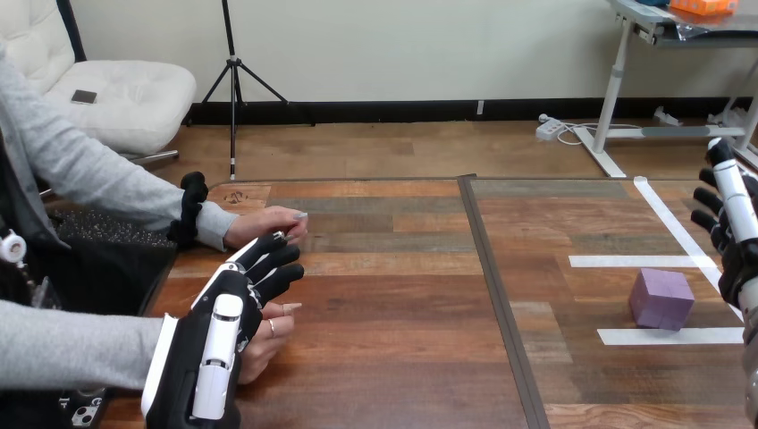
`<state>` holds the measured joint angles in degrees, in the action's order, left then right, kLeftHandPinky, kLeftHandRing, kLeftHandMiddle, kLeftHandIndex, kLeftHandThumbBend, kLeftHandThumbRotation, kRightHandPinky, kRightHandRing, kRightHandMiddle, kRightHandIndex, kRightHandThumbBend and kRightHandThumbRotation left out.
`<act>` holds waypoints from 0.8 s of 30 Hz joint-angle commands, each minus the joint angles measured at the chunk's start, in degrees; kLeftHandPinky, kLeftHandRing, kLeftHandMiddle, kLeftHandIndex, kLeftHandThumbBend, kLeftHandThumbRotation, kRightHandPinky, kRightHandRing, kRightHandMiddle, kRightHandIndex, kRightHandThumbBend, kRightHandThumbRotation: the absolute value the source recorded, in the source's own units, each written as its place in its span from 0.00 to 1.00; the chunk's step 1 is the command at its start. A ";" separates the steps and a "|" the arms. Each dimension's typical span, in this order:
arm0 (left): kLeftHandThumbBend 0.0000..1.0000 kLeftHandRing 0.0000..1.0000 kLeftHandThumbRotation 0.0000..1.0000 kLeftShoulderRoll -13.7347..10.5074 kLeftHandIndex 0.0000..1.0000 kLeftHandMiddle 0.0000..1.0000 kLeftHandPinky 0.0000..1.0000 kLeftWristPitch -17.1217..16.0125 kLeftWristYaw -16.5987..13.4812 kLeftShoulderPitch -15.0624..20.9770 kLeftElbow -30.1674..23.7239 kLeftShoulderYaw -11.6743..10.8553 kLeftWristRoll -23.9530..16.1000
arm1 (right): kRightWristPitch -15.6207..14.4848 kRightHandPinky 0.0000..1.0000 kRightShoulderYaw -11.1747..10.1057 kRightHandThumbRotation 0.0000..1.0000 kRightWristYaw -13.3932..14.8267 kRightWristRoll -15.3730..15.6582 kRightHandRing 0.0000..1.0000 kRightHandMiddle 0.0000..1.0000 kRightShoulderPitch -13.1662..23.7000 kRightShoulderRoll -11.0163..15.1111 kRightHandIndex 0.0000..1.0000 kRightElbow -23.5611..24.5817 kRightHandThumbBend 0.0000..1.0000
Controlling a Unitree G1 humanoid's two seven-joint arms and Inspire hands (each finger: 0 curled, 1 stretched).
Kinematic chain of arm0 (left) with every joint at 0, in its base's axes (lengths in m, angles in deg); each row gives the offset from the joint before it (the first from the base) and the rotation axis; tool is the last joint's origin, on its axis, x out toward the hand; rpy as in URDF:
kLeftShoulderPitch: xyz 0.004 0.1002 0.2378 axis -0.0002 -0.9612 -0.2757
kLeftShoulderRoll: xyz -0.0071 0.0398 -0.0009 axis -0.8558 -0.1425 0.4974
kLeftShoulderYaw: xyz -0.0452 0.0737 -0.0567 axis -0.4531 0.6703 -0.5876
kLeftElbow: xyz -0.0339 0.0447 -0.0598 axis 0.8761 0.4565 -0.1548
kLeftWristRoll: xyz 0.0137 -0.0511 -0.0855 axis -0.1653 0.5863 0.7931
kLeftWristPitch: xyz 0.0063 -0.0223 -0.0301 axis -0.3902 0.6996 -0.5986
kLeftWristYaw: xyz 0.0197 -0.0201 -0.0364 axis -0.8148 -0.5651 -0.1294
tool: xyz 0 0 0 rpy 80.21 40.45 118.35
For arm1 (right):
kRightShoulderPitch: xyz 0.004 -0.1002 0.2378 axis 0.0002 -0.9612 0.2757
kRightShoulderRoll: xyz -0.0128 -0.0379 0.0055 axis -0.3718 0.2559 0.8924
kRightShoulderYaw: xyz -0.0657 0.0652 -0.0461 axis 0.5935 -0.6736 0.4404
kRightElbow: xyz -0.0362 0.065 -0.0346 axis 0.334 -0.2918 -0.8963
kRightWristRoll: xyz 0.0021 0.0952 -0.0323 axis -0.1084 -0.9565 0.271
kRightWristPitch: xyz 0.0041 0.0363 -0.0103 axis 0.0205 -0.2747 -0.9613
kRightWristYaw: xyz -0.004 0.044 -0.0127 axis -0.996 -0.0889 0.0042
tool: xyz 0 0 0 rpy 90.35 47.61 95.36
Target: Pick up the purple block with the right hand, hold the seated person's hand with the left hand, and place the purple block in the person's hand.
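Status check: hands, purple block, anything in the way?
Left hand open, fingers straight, over person's nearer hand. Right hand open, apart from purple cube block on wooden table. Nothing between them.

Head camera, downward across the table (402, 268)

The bench (393, 357) is a top of wooden planks in mixed brown and grey tones, split by a dark strip (501, 295) that runs from its far edge toward the near edge. On the right part, white tape (639, 261) lies in two crosswise strips with a longer slanted strip beyond them. The purple block (661, 299) sits between the two crosswise strips, its near edge right at the nearer one. On the left part, the person's farther hand (268, 225) rests near the far corner, and the person's nearer hand (268, 344) lies closer in, fingers loosely curled.
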<state>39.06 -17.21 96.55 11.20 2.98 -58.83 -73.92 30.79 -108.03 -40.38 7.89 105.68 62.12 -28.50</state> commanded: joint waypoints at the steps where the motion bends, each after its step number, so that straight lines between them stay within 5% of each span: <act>1: 0.33 0.78 1.00 2.01 0.80 0.80 0.84 -0.95 0.25 3.05 -1.20 -0.44 0.13 | -0.08 0.93 0.02 0.73 0.50 0.57 0.93 0.92 3.37 1.74 0.89 0.17 0.71; 15: 0.34 0.78 1.00 1.90 0.80 0.80 0.84 -0.69 0.39 3.20 -1.10 -0.45 -0.01 | -1.97 0.97 -0.91 0.69 0.52 0.17 0.95 0.94 2.48 1.43 0.92 -0.31 0.66; 24: 0.35 0.78 1.00 1.84 0.80 0.80 0.82 -0.44 0.48 3.24 -1.38 -0.42 0.19 | -1.35 0.96 0.26 0.68 0.49 1.64 0.94 0.93 1.11 1.21 0.92 -0.28 0.65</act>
<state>39.05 -17.21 96.66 11.26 2.98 -58.94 -73.89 28.48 -108.25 -39.90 8.70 105.35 62.13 -28.76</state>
